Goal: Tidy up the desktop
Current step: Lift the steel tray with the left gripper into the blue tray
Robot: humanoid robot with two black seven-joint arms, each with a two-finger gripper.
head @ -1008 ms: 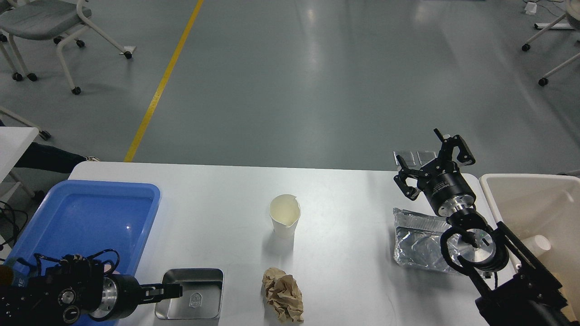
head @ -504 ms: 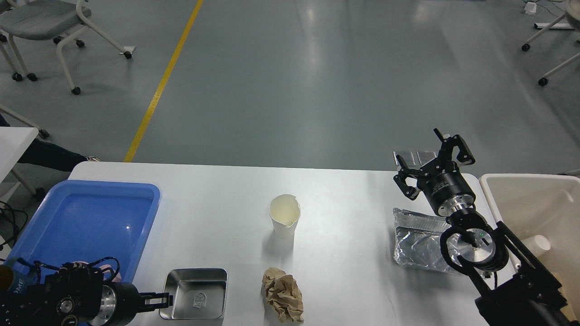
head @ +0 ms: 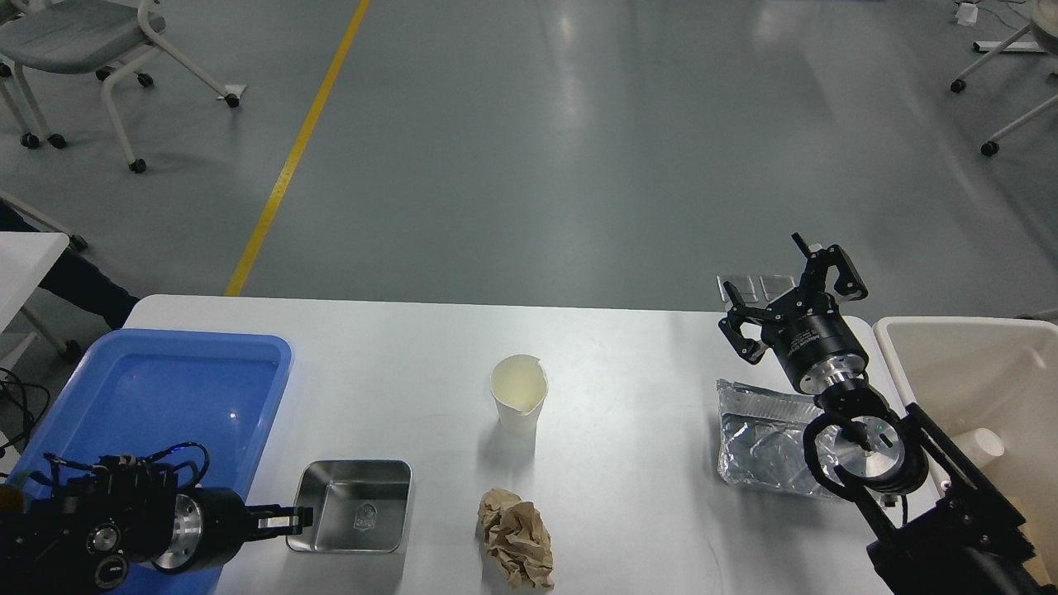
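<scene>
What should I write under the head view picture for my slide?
Left gripper grips a metal tray above the desktop; right gripper hovers open.

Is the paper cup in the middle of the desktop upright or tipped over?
Upright. The paper cup stands on its base on the desktop, its open rim facing up.

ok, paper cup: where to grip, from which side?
Paper cup stands upright and open-topped, alone mid-desktop, tapering downward. Probably best pinched across the upper wall, coming in level from the right, where the open right gripper is nearer. Squeeze lightly; the rim already looks dented.
</scene>
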